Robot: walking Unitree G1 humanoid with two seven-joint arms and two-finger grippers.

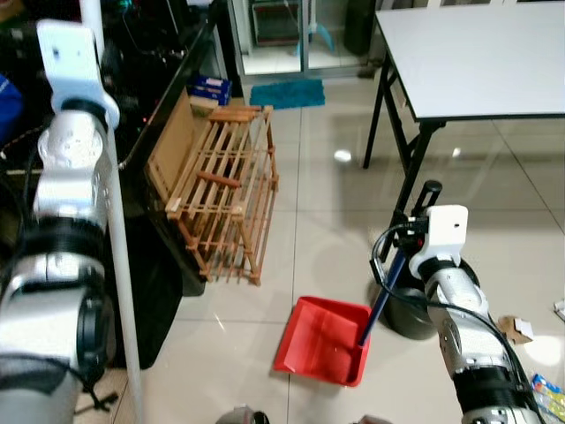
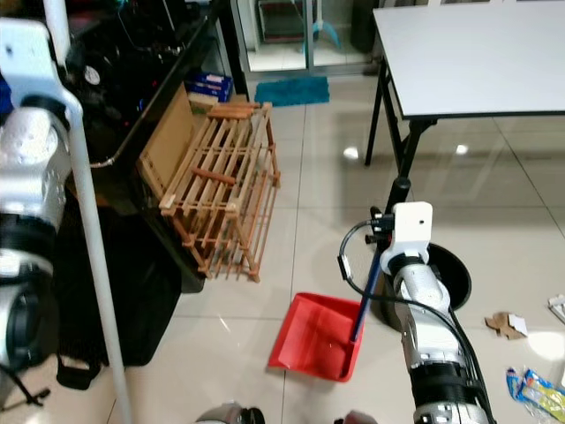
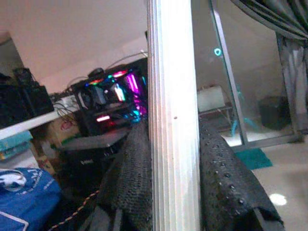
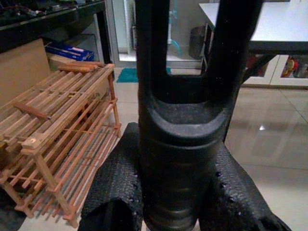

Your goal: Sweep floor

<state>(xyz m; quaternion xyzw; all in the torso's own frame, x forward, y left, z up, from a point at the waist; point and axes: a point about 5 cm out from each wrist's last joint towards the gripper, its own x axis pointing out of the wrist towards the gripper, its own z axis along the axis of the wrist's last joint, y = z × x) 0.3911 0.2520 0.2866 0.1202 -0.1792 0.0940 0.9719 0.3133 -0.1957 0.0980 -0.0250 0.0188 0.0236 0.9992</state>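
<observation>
Left gripper (image 3: 174,202): raised at the robot's left side, its two black textured fingers (image 3: 132,183) clamped on either side of a pale ribbed pole.
Broom pole (image 1: 119,256): white, upright, running from the top of the head views down past the silver left arm toward the floor; its lower end is out of sight.
Right gripper (image 4: 174,202): low on the right, its fingers closed around the black forked top of the dustpan handle (image 4: 180,120).
Dustpan (image 1: 322,340): red, resting on the tiled floor just in front of the robot, its dark blue stick rising at a slant to the right gripper.
Wooden rack (image 1: 225,199): slatted, upright beside a dark desk on the left, standing on the floor beyond the dustpan.
Table (image 1: 477,53): white top on black legs, at the upper right.
Litter (image 2: 505,325): scraps of cardboard and bright wrappers on the tiles at the far right.
Mat (image 1: 287,92): teal, by a glass door at the far end.
</observation>
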